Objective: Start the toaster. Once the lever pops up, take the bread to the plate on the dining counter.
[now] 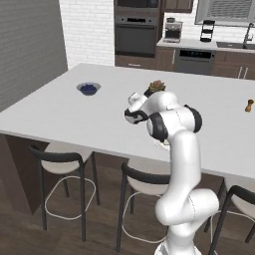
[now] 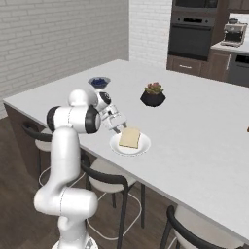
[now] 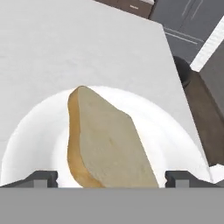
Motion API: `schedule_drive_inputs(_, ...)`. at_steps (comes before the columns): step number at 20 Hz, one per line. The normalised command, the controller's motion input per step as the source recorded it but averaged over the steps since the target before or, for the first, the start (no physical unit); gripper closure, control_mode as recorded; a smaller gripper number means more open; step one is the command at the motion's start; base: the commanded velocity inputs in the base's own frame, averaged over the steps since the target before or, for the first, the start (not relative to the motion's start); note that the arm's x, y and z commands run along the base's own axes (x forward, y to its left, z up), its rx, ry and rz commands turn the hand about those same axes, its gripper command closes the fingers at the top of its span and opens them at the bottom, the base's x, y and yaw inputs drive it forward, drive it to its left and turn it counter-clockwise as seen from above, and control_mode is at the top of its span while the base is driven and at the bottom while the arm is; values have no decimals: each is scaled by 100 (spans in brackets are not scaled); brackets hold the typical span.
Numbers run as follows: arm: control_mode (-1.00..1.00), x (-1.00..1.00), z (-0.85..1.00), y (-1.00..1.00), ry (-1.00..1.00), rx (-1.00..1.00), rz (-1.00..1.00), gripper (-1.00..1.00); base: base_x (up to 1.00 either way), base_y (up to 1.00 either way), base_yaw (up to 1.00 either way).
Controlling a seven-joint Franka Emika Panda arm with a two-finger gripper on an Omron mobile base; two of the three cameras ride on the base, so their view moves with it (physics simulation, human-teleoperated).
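A slice of bread lies tilted on the white plate, near the front edge of the white dining counter. My gripper hangs just left of the plate, pointing at the slice. In the hand view the bread lies on the plate. The gripper is open, with its dark fingertips standing wide on either side of the slice, clear of it. The toaster is out of view.
A small blue bowl and a plant in a black pot stand farther back on the counter. A brown pepper mill is at the far right. Stools line the counter's near side below the arm.
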Motion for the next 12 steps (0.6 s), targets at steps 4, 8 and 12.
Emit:
schedule_drive_inputs(4, -100, 4, 2, 0, -38, 0, 0, -100, 0, 0, 0)
schedule_drive_inputs(8, -100, 4, 12, 0, -44, 0, 3, -100, 0, 0, 0)
schedule_drive_inputs(12, -100, 2, 21, 0, -48, 0, 7, -100, 0, 0, 0)
